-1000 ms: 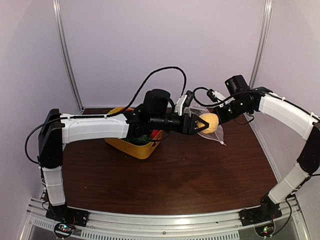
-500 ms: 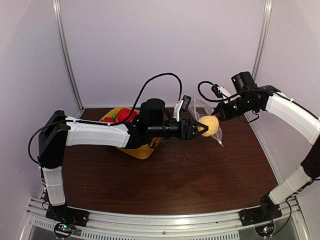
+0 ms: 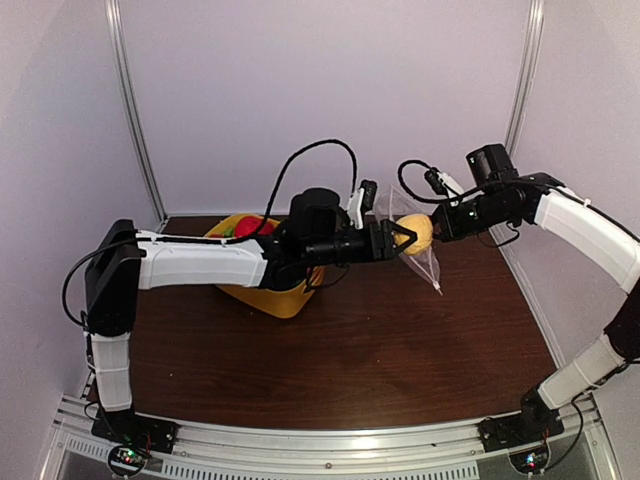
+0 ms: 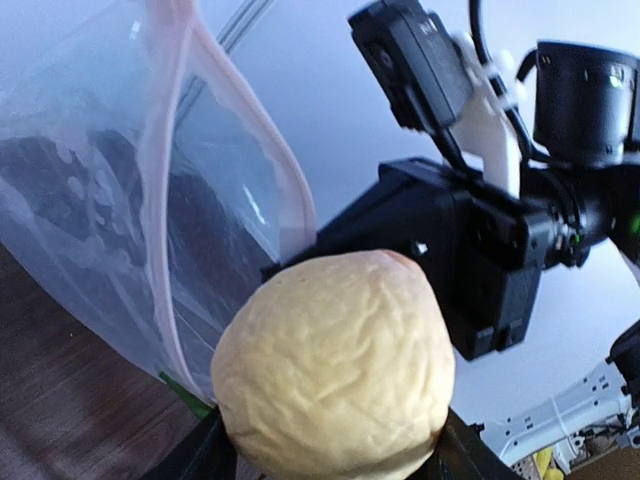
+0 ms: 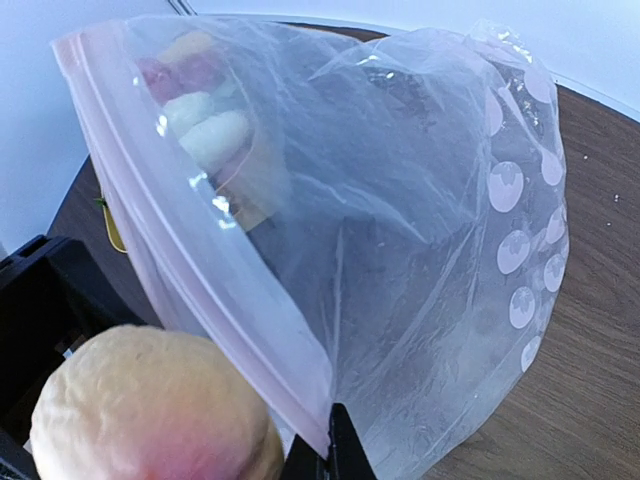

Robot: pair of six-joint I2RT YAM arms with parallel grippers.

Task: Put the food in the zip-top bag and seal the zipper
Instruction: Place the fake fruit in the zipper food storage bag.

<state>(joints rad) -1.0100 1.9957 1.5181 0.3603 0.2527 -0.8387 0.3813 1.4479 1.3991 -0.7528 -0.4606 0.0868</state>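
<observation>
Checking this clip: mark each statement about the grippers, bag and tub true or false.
1. The left gripper holds a yellow-tan piece. True.
2. The zip-top bag has its zipper unsealed and its mouth open. True.
3. The right gripper is open and clear of the bag. False: it is shut on the bag's mouth edge and holds the bag up off the table.
4. The yellow-tan piece lies deep inside the bag. False: it sits at the mouth, beside the zipper, gripped by the left gripper.
5. The yellow tub is empty. False: red pieces show in it.
</observation>
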